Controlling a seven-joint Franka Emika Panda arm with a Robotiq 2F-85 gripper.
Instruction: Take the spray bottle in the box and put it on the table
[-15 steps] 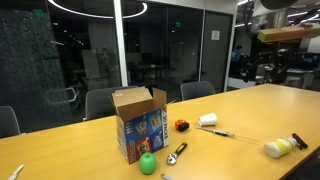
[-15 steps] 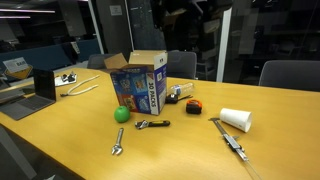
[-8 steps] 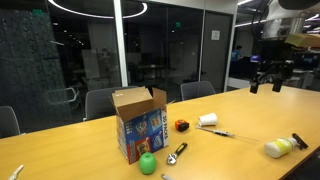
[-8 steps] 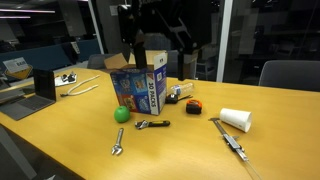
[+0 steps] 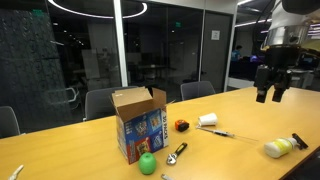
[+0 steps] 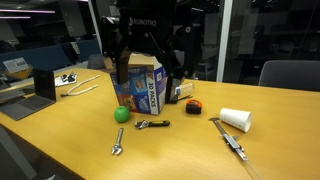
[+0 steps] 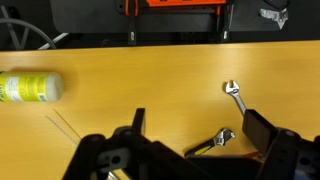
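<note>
The spray bottle (image 5: 280,147) lies on its side on the table (image 5: 240,110), far from the box, and also shows at the left of the wrist view (image 7: 30,87). The box (image 5: 138,122) stands with its flaps open and also shows in the second exterior view (image 6: 140,88); its inside is hidden. My gripper (image 5: 270,96) hangs open and empty well above the table. It shows large in front of the box in an exterior view (image 6: 142,85). In the wrist view its fingers (image 7: 200,132) are spread over bare wood and a small wrench.
A green ball (image 5: 148,163) and a wrench (image 5: 177,152) lie by the box. An orange item (image 5: 181,125), a white cylinder (image 5: 208,119) and a thin tool (image 5: 225,132) lie further along. Two wrenches (image 6: 152,124) (image 6: 117,148) and a laptop (image 6: 35,90) show too. Chairs line the far edge.
The arm has come down into both exterior views over the last second. The gripper now hangs lower, fingers spread. Nothing on the table has moved.
</note>
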